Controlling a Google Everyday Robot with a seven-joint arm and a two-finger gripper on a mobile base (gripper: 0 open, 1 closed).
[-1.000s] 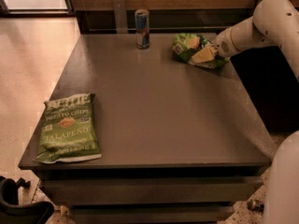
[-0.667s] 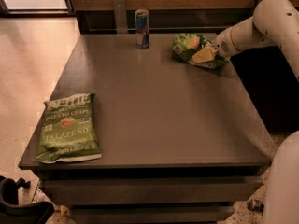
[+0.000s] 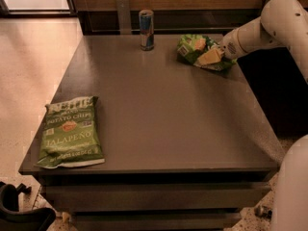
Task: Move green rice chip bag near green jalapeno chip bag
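The green rice chip bag (image 3: 193, 49) lies at the far right of the dark table, crumpled, bright green with orange chip pictures. My gripper (image 3: 211, 57) comes in from the right on the white arm (image 3: 255, 30) and rests on the bag's right part, hiding some of it. The green jalapeno chip bag (image 3: 70, 132) lies flat at the table's front left corner, olive green with white "JALAPENO" lettering, far from the gripper.
A blue and silver drink can (image 3: 146, 29) stands upright at the table's back edge, left of the rice chip bag. The table (image 3: 163, 114) has a dark wall behind it. The robot's white base (image 3: 293, 191) is at the front right.
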